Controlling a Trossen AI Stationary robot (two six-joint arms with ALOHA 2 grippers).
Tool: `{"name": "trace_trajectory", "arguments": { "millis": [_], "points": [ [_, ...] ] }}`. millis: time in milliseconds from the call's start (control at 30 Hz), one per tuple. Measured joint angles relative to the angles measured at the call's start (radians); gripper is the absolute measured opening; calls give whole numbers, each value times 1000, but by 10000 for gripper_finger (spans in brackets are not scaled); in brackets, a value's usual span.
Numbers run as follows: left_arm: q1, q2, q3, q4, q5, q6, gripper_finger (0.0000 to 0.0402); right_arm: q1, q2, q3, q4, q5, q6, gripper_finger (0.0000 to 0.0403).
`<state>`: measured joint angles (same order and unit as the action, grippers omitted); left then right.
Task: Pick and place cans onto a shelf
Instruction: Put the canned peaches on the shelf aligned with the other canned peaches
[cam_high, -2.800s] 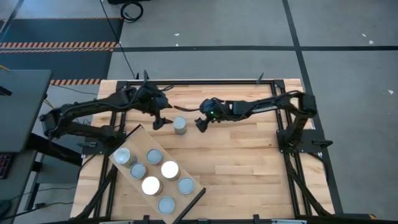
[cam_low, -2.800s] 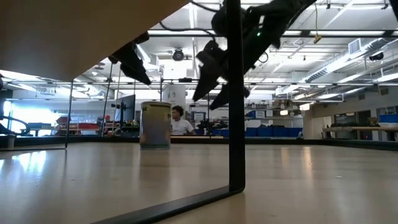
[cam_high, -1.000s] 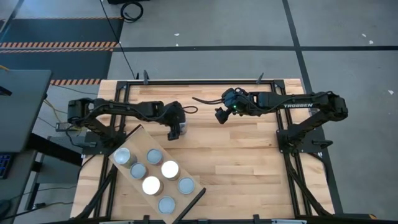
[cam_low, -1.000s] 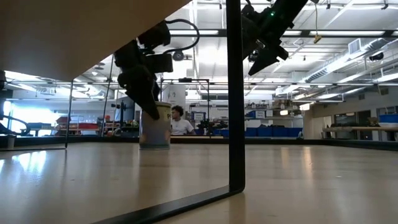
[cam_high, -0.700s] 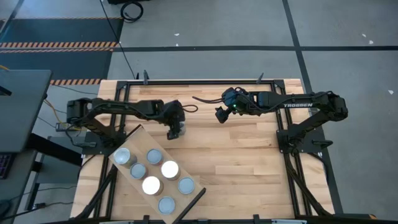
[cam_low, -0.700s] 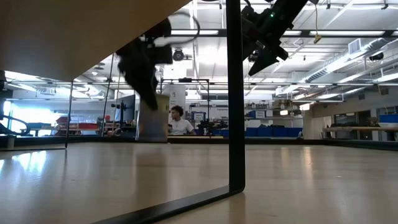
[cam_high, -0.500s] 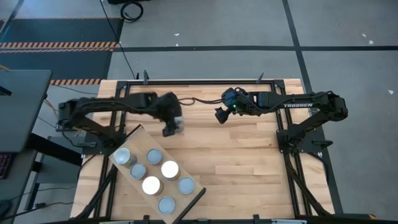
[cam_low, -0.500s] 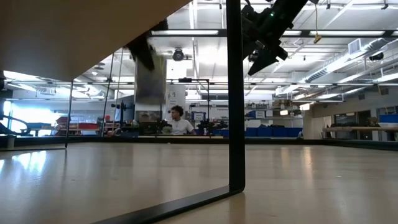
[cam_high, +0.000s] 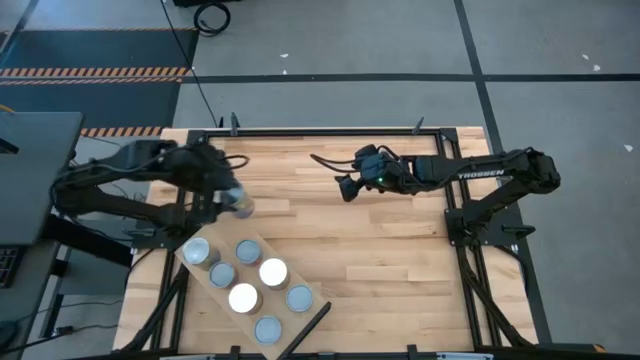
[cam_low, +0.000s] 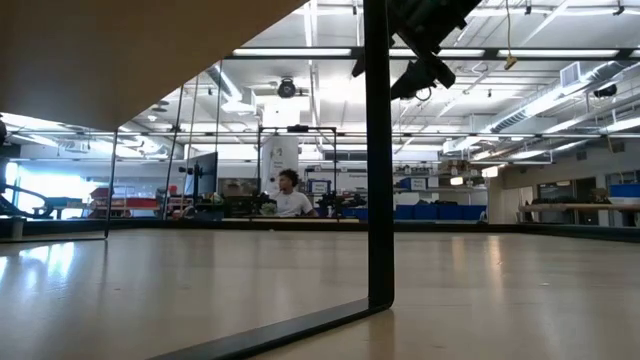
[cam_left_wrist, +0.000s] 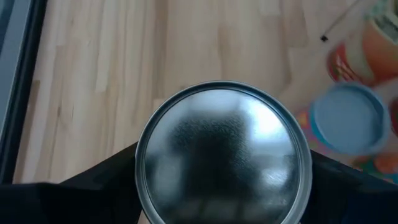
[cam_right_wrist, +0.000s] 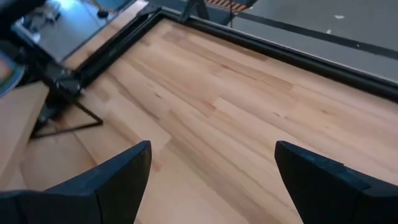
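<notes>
One can with a silvery top hangs in my left gripper, above the table just off the far end of the shelf. The shelf is a pale plank lying slantwise at the near left, with a dark bar at its near end. Several cans stand upright on it. One of them, with a grey-blue top, shows in the left wrist view. My right gripper hovers open over the table's far middle, holding nothing. My left gripper pinches the can between its two fingers, one on each side of the round wall just below the top rim. The fingers slant down from the table's left side. The can is lifted clear and about upright, its top facing the wrist camera.
Bare wooden tabletop stretches across the middle and right. A black metal frame runs along the table's far edge and sides. In the low view the shelf's underside fills the upper left.
My left gripper has lifted the can off the table and carried it up and toward the table's left edge, ending beside the shelf's far end. The can has stayed upright. My right gripper has rolled a little and shifted up and slightly right, still open.
</notes>
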<state>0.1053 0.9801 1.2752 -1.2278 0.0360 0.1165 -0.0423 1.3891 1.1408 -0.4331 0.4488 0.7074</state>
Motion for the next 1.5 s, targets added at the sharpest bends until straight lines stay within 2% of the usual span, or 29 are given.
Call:
{"name": "trace_trajectory", "arguments": {
  "millis": [233,367,633,733,933,1167,1500],
  "points": [
    [-111,-63,-56,-43,4,-66,313,32,0,0,3,55,112,348],
    [-194,-71,-96,-51,-58,-94,313,42,0,0,2,58,154,348],
    [-294,-79,-111,-49,-85,-109,313,50,0,0,2,58,189,348],
    [-324,-79,-152,-49,-87,-106,313,50,0,0,6,58,190,348],
    [-351,-79,-195,-1,-97,-113,330,50,0,0,7,58,192,348],
    [-352,-77,-176,5,-71,-122,347,50,0,0,7,57,190,348],
    [-352,-77,-160,-6,-71,-126,351,50,0,0,8,55,188,348]
  ]
}}
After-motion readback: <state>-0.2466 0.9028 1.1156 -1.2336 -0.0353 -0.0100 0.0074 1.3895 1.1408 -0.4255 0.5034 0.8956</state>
